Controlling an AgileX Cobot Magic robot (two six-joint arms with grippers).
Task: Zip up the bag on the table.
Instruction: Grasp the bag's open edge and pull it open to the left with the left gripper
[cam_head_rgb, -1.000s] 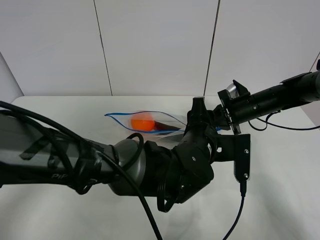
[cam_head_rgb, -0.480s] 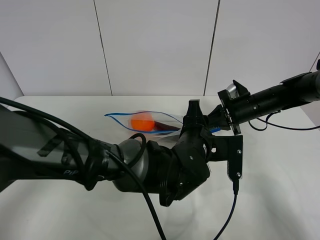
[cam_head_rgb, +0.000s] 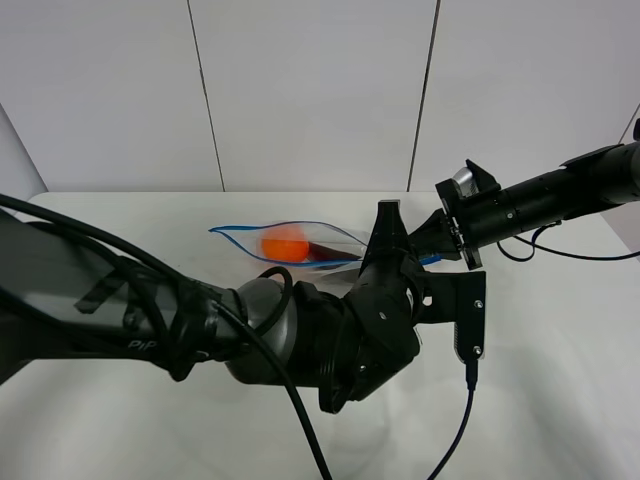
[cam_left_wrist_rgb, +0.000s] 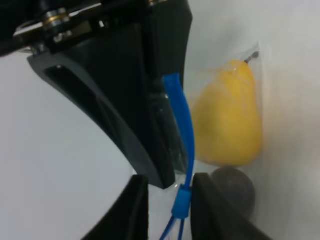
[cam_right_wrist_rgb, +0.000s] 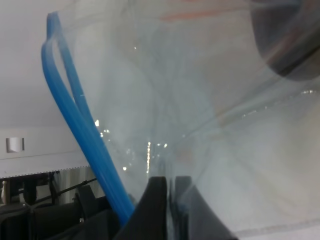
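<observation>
The clear bag (cam_head_rgb: 300, 240) lies on the white table (cam_head_rgb: 560, 340) with its blue zipper strip (cam_head_rgb: 250, 232) gaping open; orange produce (cam_head_rgb: 285, 245) shows inside. My right gripper (cam_head_rgb: 428, 238) is shut on the bag's right end; in the right wrist view its fingers (cam_right_wrist_rgb: 156, 205) pinch the clear plastic next to the blue strip (cam_right_wrist_rgb: 75, 120). My left gripper (cam_head_rgb: 385, 228) sits just left of it. In the left wrist view its jaws (cam_left_wrist_rgb: 170, 205) straddle the blue strip and slider (cam_left_wrist_rgb: 181, 202) with a narrow gap. Yellow produce (cam_left_wrist_rgb: 227, 120) and a dark purple piece (cam_left_wrist_rgb: 235, 192) show through the plastic.
My left arm (cam_head_rgb: 250, 340) fills the front of the exterior view and hides the bag's near side. The right arm (cam_head_rgb: 540, 205) reaches in from the right, a cable (cam_head_rgb: 465, 420) hanging below. White wall panels (cam_head_rgb: 310, 90) stand behind the table.
My left arm shifted a little to the left and its gripper settled over the zipper by the right gripper. The bag and the right arm have stayed still.
</observation>
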